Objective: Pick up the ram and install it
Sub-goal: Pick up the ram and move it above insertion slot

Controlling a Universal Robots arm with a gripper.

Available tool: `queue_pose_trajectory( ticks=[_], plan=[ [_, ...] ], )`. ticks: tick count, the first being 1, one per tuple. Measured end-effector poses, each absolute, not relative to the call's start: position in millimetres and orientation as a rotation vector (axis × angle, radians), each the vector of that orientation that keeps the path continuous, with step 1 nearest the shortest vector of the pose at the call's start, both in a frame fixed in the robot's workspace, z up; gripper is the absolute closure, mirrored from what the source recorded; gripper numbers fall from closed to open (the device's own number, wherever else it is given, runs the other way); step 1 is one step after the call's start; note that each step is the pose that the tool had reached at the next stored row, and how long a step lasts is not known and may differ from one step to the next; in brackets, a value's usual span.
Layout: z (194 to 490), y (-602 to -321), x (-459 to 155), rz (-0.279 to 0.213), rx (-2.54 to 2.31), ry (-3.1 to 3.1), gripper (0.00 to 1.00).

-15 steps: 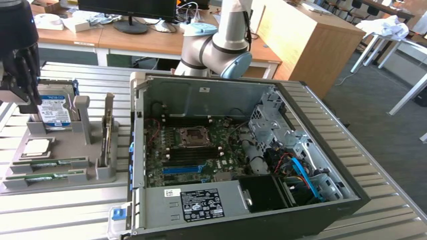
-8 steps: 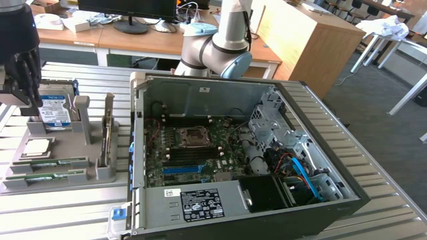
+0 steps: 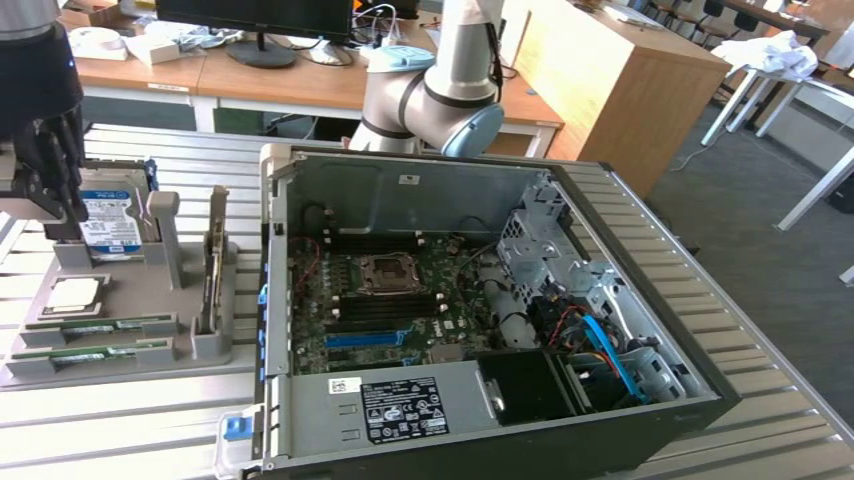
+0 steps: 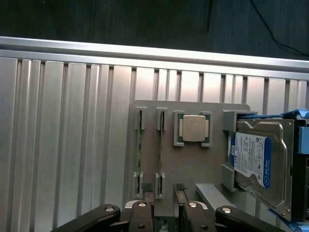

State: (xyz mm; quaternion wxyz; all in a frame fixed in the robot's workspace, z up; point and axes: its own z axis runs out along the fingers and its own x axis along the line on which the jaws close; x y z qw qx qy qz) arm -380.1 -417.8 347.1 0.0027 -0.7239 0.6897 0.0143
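Hovers with gripper (image 4: 164, 187) partly open and empty above gray tray (image 4: 193, 164); finds ram (image 3: 100, 325) slotted on edge below fingertips, untouched.

The arm (image 3: 447, 70) is made of smooth silver-grey tubes joined by rounded housings, with pale blue discs capping the joints. The gripper (image 4: 164, 189) is matt black, built of hinged link bars fastened with round silver screws, and its two slim fingers (image 4: 147, 187) end in small, dark, ridged pads.
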Motion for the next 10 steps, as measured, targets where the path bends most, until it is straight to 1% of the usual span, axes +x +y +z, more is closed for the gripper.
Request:
queue_pose_trajectory(
  ticks=[10],
  plan=[
    [338.4,-417.8,-380.1,0.045,-2.27,2.163,0.7]
  ],
)
